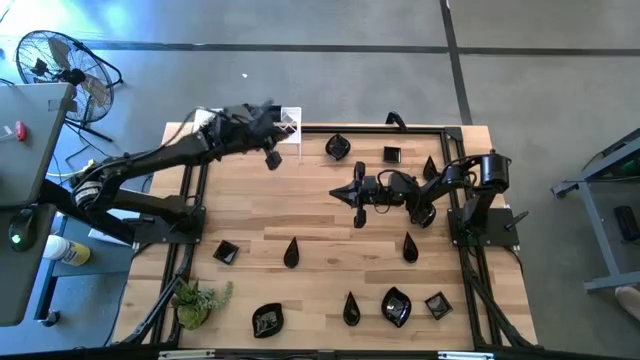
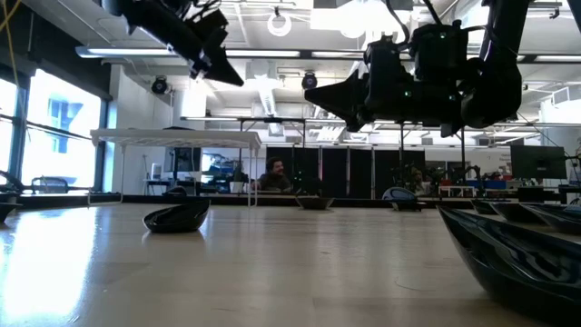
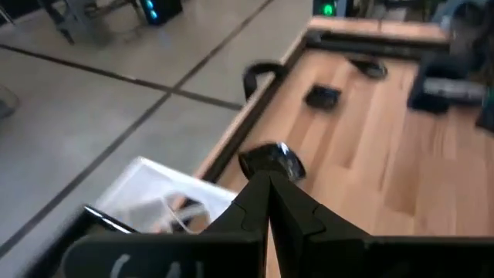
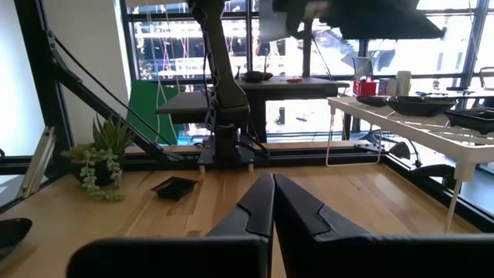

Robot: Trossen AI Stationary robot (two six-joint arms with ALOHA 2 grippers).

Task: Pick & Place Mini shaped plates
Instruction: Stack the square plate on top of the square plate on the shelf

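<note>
Left gripper [image 1: 272,158], pressed together and empty, hovers by the white rack [image 1: 289,122]; right gripper [image 1: 337,194], also pressed together, hangs mid-counter [image 1: 310,215] among black plates [image 1: 291,253].

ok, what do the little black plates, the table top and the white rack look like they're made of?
Mini shaped plates: glossy black, probably glazed ceramic or hard plastic; bright highlights on the rims, look alone doesn't settle which.
Table top: light wood planks, grain and seams visible, smooth sheen in the low view.
White rack: thin white-coated wire, likely metal; lattice and slim legs show in the right wrist view.
</note>
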